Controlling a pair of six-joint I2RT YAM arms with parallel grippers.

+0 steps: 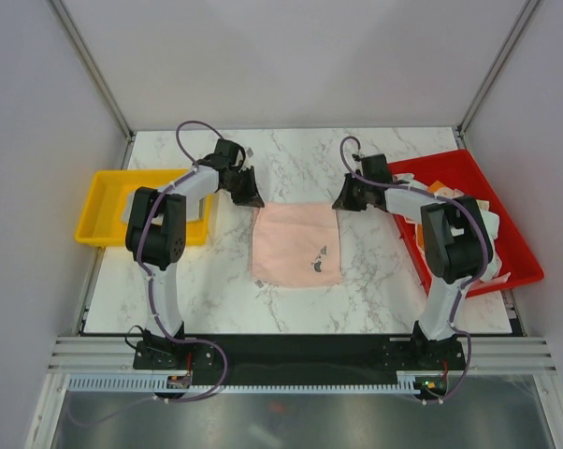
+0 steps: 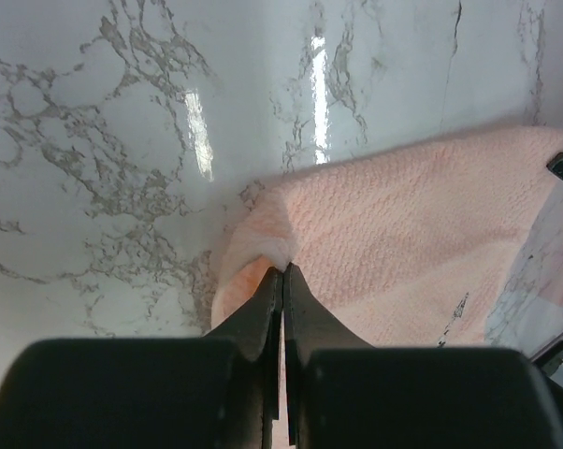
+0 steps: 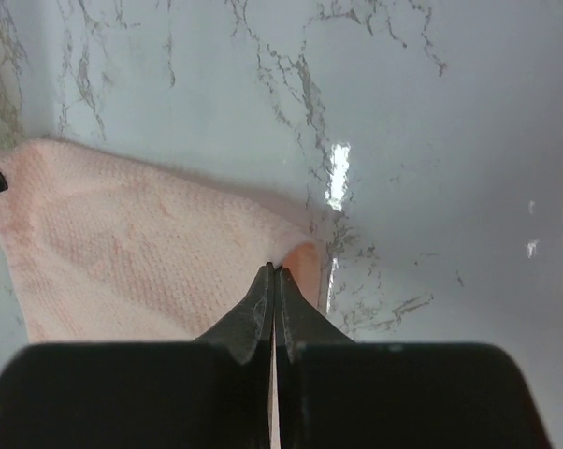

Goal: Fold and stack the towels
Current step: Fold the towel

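Towel (image 1: 295,245) — pale pink square of soft cloth — lies mid-frame; left gripper (image 2: 283,273) pinches its upper-left corner, right gripper (image 3: 274,271) pinches the upper-right.

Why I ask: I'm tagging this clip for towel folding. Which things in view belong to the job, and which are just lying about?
In the job: pink towel, spread on the marble table, left jaws and right jaws each shut on a far corner; other towels heaped in the red tray; yellow tray at the left, holding folded towels.
Lying about: nothing.
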